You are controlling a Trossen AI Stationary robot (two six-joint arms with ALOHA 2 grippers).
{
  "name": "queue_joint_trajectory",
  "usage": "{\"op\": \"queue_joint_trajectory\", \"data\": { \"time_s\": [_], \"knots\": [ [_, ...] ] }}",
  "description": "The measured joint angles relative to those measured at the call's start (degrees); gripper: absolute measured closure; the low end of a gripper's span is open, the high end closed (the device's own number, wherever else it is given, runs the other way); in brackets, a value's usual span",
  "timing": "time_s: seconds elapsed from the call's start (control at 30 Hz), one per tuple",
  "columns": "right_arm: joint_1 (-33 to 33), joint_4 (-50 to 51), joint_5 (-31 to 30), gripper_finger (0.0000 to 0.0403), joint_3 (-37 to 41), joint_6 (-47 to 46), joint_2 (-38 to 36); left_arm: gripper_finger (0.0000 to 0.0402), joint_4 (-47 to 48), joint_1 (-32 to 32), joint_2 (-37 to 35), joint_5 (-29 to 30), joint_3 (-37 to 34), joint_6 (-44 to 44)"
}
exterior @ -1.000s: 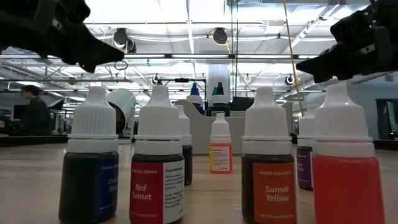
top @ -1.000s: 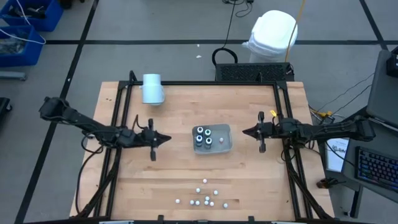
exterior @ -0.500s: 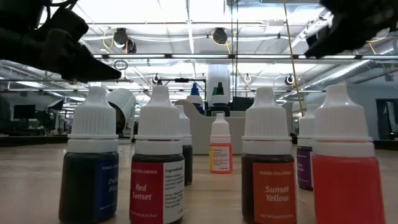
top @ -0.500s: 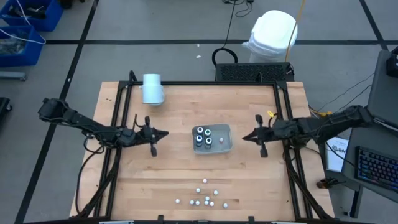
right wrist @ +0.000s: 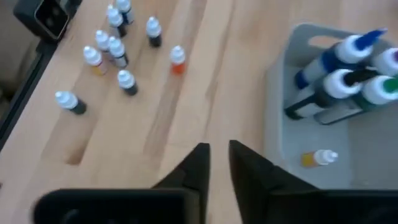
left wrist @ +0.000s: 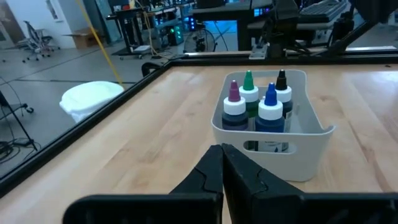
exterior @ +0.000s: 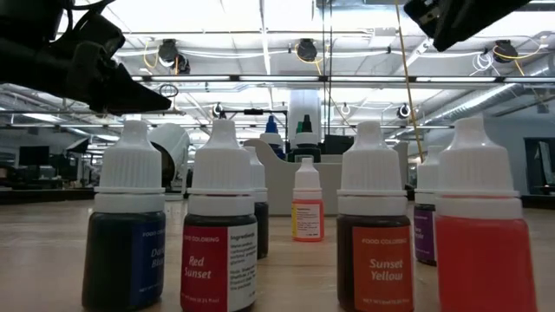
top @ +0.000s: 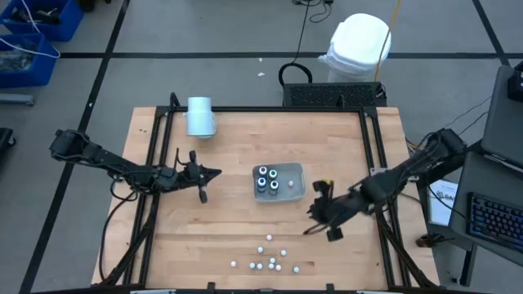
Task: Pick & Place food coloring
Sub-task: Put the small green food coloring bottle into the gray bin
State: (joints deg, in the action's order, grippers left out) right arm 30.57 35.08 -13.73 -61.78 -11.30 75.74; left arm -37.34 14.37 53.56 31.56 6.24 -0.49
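Observation:
The grey-blue tray (top: 294,189) stands mid-table on its base. It holds several dark food coloring bottles (top: 267,179) with coloured tips, standing upright (left wrist: 256,107), and one small orange bottle (right wrist: 317,158) also upright. Several small white-capped bottles (top: 265,257) stand near the table's front edge (right wrist: 115,46); the low view shows them close up (exterior: 221,217). My left gripper (top: 217,172) is shut and empty, left of the tray (left wrist: 219,152). My right gripper (top: 310,216) hovers near-right of the tray, fingers a narrow gap apart (right wrist: 216,152), empty.
A pale blue cylinder (top: 200,116) lies on its side at the table's far left corner. Black rails (top: 155,163) run along the left, right and far edges. Bare wood lies between the tray and the small bottles.
My right gripper has swung from the tray's right side toward the table's near edge and leftward, turning to point near-left. It now hovers between the tray and the small bottles. No bottle has moved.

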Motion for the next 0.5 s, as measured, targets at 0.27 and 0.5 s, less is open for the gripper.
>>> {"op": "queue_joint_trajectory", "data": {
  "time_s": [0.27,0.5],
  "knots": [
    [3.7,2.7,2.9,0.0238,-8.2,-0.4,12.0,0.0394,0.0,0.0,0.0,0.0,0.0,0.2],
    [6.9,-5.5,6.4,0.0193,-10.1,-1.7,17.3,0.0394,0.2,0.0,0.0,0.0,0.0,0.2]
  ]
}}
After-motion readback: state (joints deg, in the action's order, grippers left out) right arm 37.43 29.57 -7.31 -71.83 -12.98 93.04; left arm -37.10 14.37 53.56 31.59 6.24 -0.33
